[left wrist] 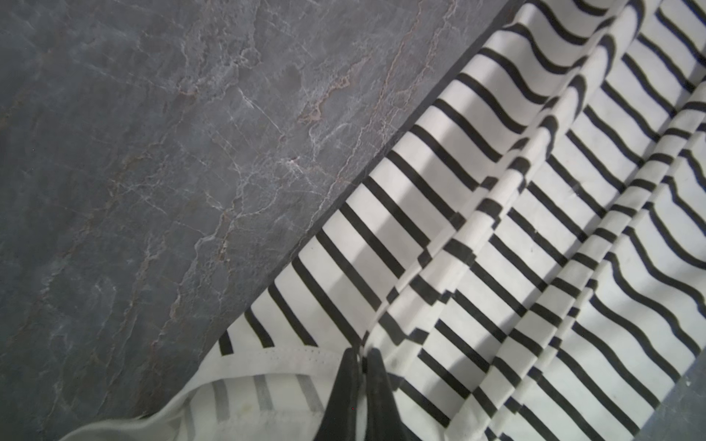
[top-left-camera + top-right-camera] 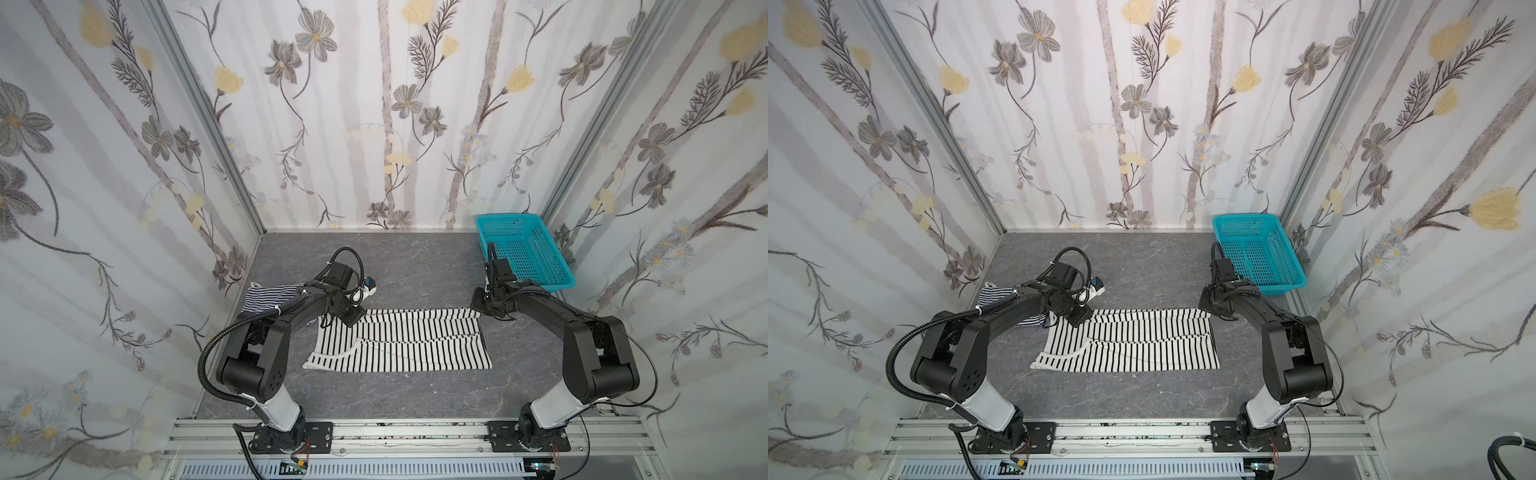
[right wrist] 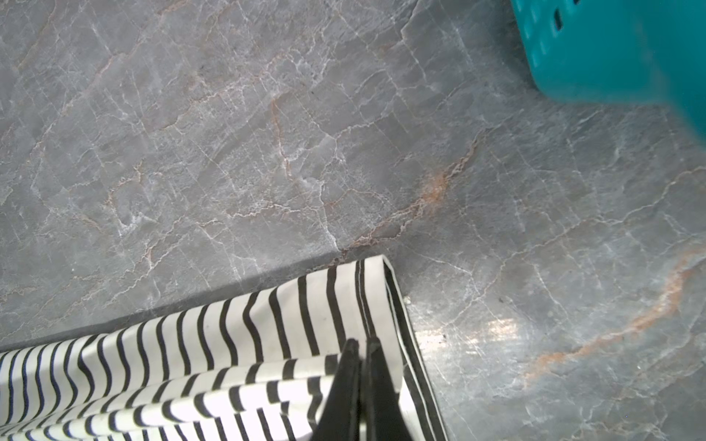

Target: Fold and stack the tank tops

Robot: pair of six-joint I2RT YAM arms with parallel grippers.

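Where floral walls (image 2: 374,124) end, tabletop (image 2: 415,270) begins.

A soft sleeveless top with wide black-and-white stripes (image 2: 407,345) lies spread flat across the middle of the grey marbled tabletop (image 2: 415,270), long wrinkles running along it and a white-trimmed curved opening at its near left. A second sleeveless top with thin navy-and-white stripes (image 2: 266,300) lies folded flat just beyond its far left corner, partly hidden.
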